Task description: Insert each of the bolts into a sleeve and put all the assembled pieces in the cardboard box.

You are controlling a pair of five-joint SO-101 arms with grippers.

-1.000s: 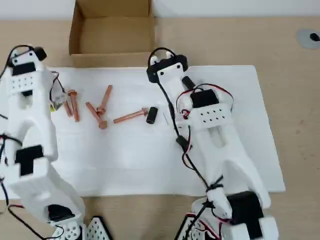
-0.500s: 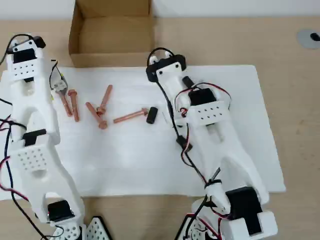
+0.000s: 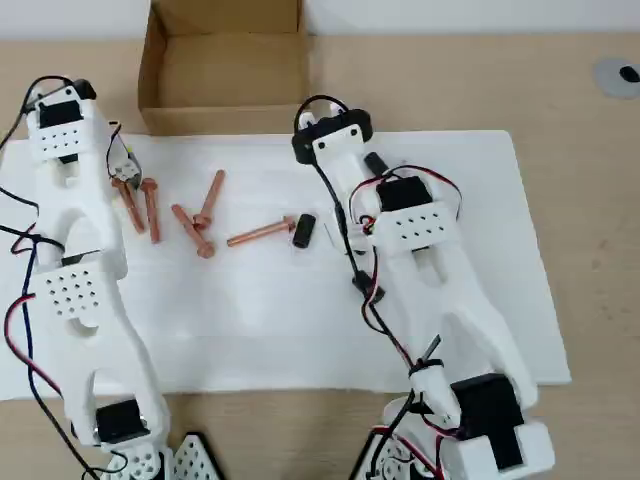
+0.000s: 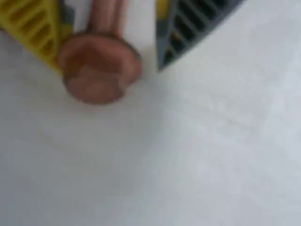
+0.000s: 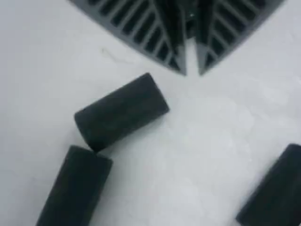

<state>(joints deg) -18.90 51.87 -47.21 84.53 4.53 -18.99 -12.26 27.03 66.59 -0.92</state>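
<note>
Several copper bolts lie on the white sheet; the leftmost bolt has its head between the fingers of my left gripper. That gripper is open, its yellow finger against the head and a gap left beside the dark finger. Other bolts lie toward the middle. My right gripper is shut on nothing, just above the sheet beside a black sleeve. Two more sleeves lie close by. One sleeve sits next to the right arm.
The open cardboard box stands at the far edge of the sheet, between the two arms. Bare wooden table surrounds the sheet. The near half of the sheet is bare.
The left arm stretched away toward the far side, carrying its gripper up to the heads of the leftmost bolts. The right arm hardly moved.
</note>
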